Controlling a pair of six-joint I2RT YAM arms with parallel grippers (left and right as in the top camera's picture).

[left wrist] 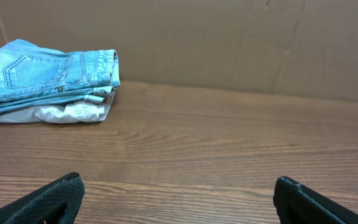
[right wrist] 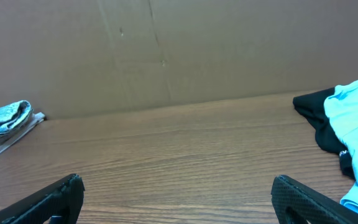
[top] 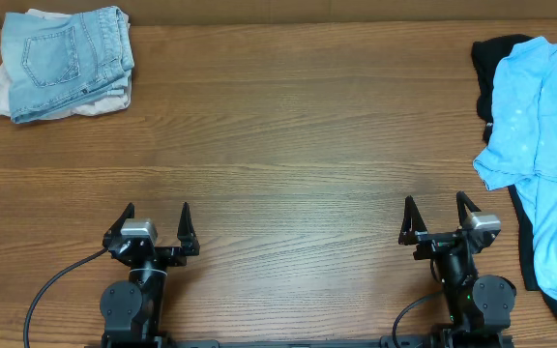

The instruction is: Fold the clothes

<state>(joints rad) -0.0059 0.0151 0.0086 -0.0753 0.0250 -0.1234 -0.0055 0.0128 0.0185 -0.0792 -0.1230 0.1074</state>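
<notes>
A crumpled light sky-blue T-shirt (top: 540, 116) lies on a larger black shirt (top: 497, 58) at the table's right edge. Both show at the right of the right wrist view, the blue one (right wrist: 356, 118) over the black one (right wrist: 319, 115). A small white mark shows on the black one. My left gripper (top: 156, 220) is open and empty near the front left; its fingertips frame bare wood in the left wrist view (left wrist: 179, 193). My right gripper (top: 440, 214) is open and empty near the front right, left of the shirts, and shows in its own view (right wrist: 178, 190).
A folded stack with light denim jeans (top: 66, 53) on top of a whitish garment (top: 8, 92) sits at the back left corner; it shows in the left wrist view (left wrist: 48, 78). A cardboard wall (right wrist: 166, 50) stands behind the wooden table (top: 288, 145).
</notes>
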